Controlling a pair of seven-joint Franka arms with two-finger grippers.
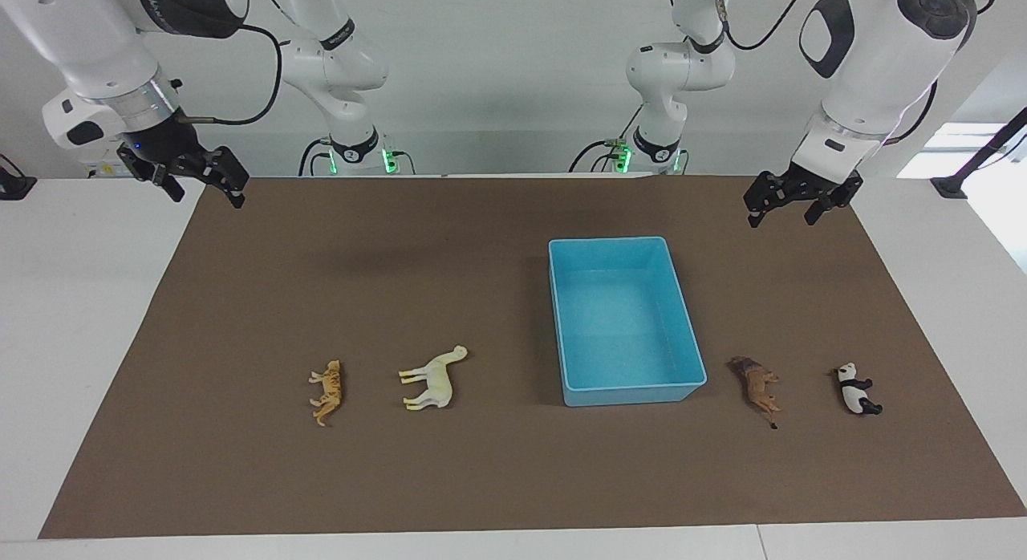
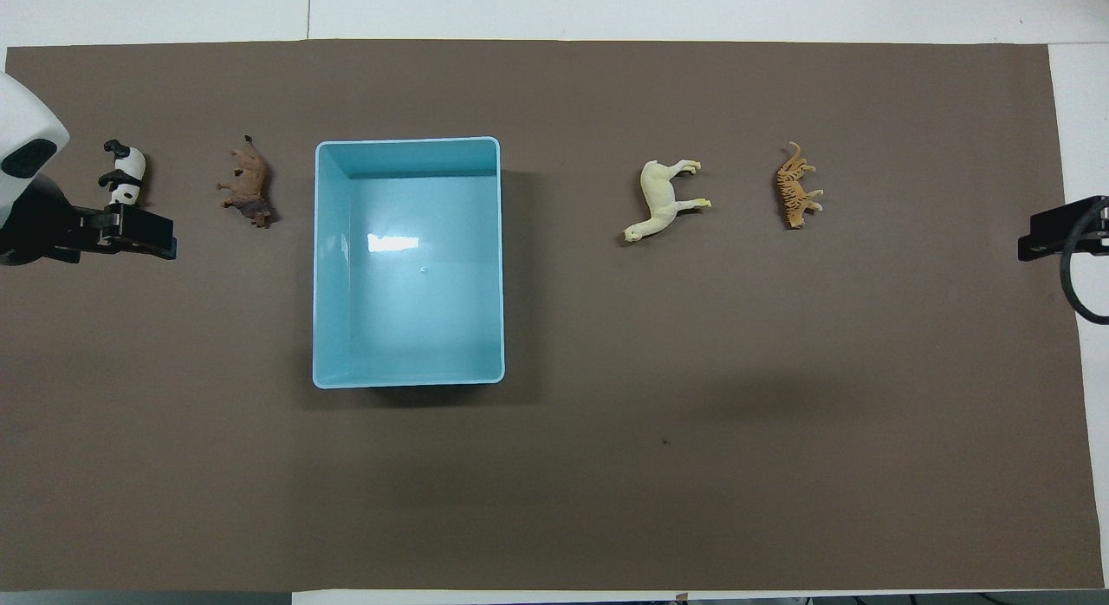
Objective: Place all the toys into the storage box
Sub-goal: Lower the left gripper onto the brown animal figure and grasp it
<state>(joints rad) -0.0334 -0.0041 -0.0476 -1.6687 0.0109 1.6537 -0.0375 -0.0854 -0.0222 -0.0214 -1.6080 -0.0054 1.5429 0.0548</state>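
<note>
The light blue storage box (image 1: 627, 394) stands empty on the brown mat; it also shows in the overhead view (image 2: 407, 142). Four toys lie on their sides in a row, all outside the box. The orange tiger (image 1: 327, 391) (image 2: 795, 196) and the cream horse (image 1: 433, 379) (image 2: 663, 198) lie toward the right arm's end. The brown lion (image 1: 757, 387) (image 2: 247, 189) and the panda (image 1: 857, 390) (image 2: 126, 167) lie toward the left arm's end. My left gripper (image 1: 782, 217) (image 2: 139, 237) hangs open and empty, raised over the mat beside the panda. My right gripper (image 1: 209, 196) (image 2: 1033, 243) hangs open and empty over the mat's edge.
The brown mat (image 1: 481, 480) covers most of the white table (image 1: 80, 343). Both arms' bases and cables stand at the robots' edge of the table.
</note>
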